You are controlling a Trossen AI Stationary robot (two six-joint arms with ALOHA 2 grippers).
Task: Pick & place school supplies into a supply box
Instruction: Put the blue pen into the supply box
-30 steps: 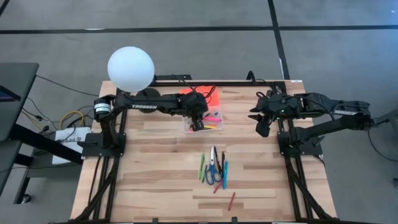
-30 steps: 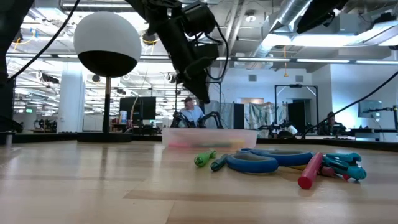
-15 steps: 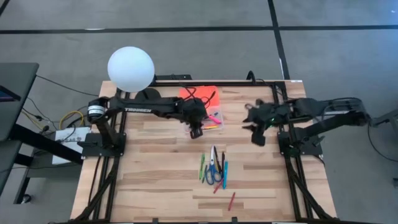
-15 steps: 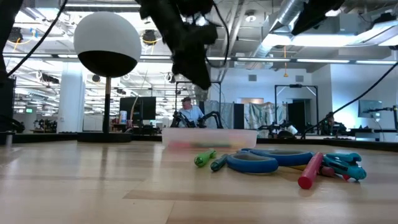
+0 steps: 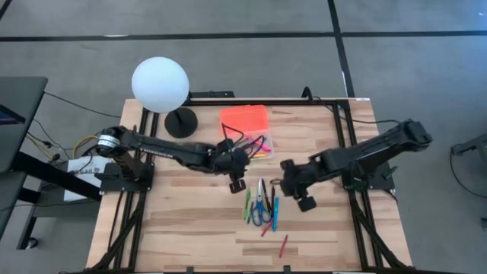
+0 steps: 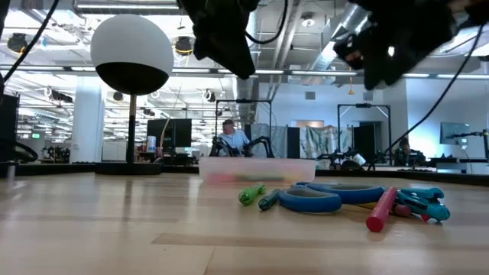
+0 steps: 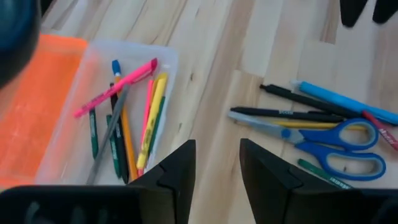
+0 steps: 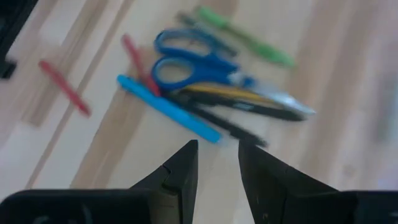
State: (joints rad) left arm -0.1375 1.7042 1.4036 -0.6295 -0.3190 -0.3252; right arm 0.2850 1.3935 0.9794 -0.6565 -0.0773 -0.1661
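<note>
The left gripper (image 5: 237,185) is held beside the supply box (image 5: 252,142), fingers apart, empty; the right gripper (image 5: 303,201) is poised by the scissors (image 5: 262,205), fingers parted, empty.

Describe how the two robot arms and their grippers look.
Both arms are dark, slim and jointed. The left arm has a silvery cap at its base joint; the right arm is plain dark. The left gripper and right gripper each have two flat black, angular fingers.
</note>
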